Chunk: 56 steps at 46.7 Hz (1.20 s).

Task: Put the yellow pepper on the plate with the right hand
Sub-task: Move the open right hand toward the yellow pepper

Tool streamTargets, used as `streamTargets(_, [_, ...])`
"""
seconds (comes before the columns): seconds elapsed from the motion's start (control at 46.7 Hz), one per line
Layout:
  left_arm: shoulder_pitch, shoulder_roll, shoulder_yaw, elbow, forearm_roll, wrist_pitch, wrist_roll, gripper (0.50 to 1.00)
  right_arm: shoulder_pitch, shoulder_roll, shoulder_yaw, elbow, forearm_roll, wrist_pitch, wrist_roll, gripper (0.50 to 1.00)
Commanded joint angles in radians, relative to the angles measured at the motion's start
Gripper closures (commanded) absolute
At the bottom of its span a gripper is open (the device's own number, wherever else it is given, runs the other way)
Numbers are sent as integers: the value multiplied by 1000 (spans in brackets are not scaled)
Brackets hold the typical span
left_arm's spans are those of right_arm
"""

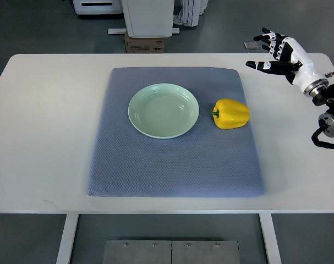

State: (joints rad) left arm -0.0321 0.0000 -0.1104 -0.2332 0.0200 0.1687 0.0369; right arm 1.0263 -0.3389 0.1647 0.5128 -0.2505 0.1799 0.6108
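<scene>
A yellow pepper (231, 114) lies on its side on the blue-grey mat (175, 159), its green stem pointing left toward the plate. The pale green plate (163, 110) sits just left of it with nothing on it. My right hand (274, 50) hovers over the table's far right corner, well up and to the right of the pepper, fingers spread and holding nothing. Its arm comes in from the right edge. No left arm shows in the top view.
The mat lies on a white table (40, 137). Beyond the table's far edge stand a cardboard box (144, 43) and a white machine base (149, 16). A metal panel (171, 252) sits under the near edge.
</scene>
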Motion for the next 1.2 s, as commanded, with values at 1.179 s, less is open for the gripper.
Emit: streamTargets(1.179, [0,0,0,0,0,0,0,500,282,-144,-617,205,-282,-68,0,500])
